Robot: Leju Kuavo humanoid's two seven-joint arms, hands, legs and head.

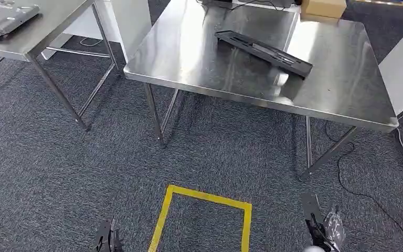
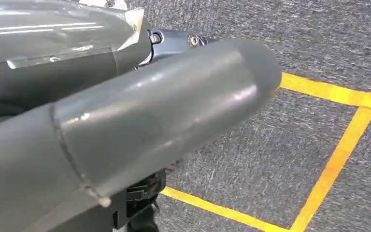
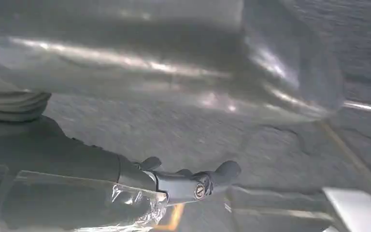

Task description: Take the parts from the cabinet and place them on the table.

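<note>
Grey carpet (image 1: 57, 168) spreads across most of my head view. My steel table (image 1: 199, 58) takes the upper middle of the frame, its bare top shining, legs running down toward the centre. Lying on it, upper centre to right of centre, is the long black part (image 1: 265, 51), flat-looking and slanted, one end toward the upper middle and the other nearer the right; nothing touches it. At the table's far edge, top right of centre, sits a cardboard box (image 1: 322, 8). A second steel table (image 1: 42, 31) fills the upper left corner, carrying a grey metal panel (image 1: 2, 18). Low in the centre is a square outline of yellow tape (image 1: 204, 210) on the carpet. A black cable (image 1: 370, 197) trails across the floor at lower right.

My right hand (image 1: 320, 228) shows at the bottom right edge, hanging above the carpet, and I cannot tell how its fingers lie. My left hand (image 1: 106, 239) peeks in at the bottom left; its fingers I cannot make out either.
</note>
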